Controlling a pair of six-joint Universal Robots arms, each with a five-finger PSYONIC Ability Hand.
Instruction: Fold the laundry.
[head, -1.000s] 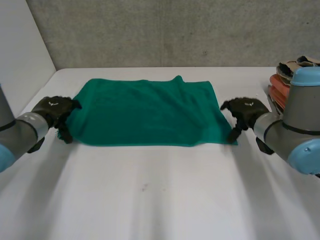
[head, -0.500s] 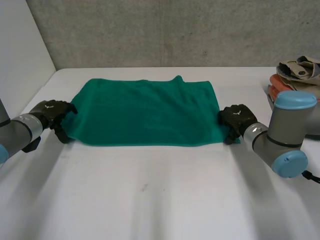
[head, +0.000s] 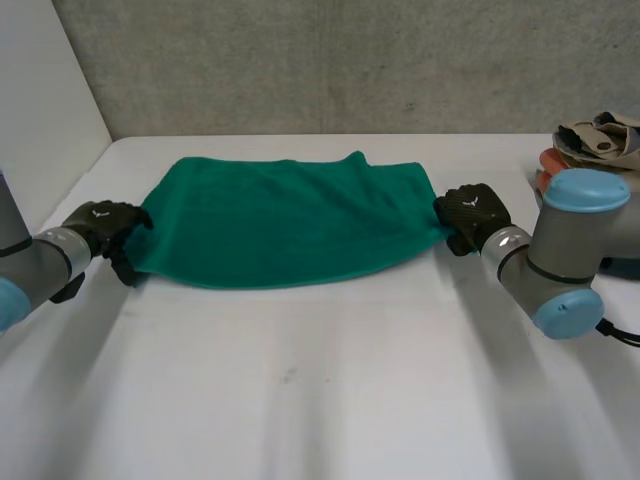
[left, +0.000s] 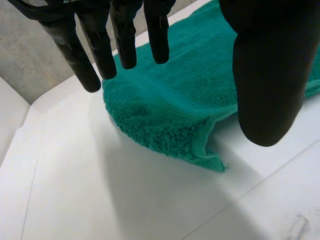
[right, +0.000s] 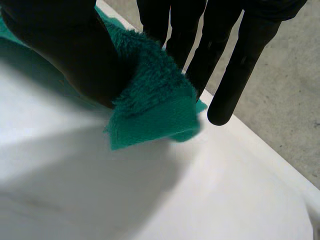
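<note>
The right hand held the near right corner of the green towel, pinched between its thumb and straight fingers. The left hand stood at the near left corner with thumb and fingers apart, and the corner lay loose between them. The towel was spread on the white table. To fold it well, I think the left hand should close first, and then both should lift evenly together.
</note>
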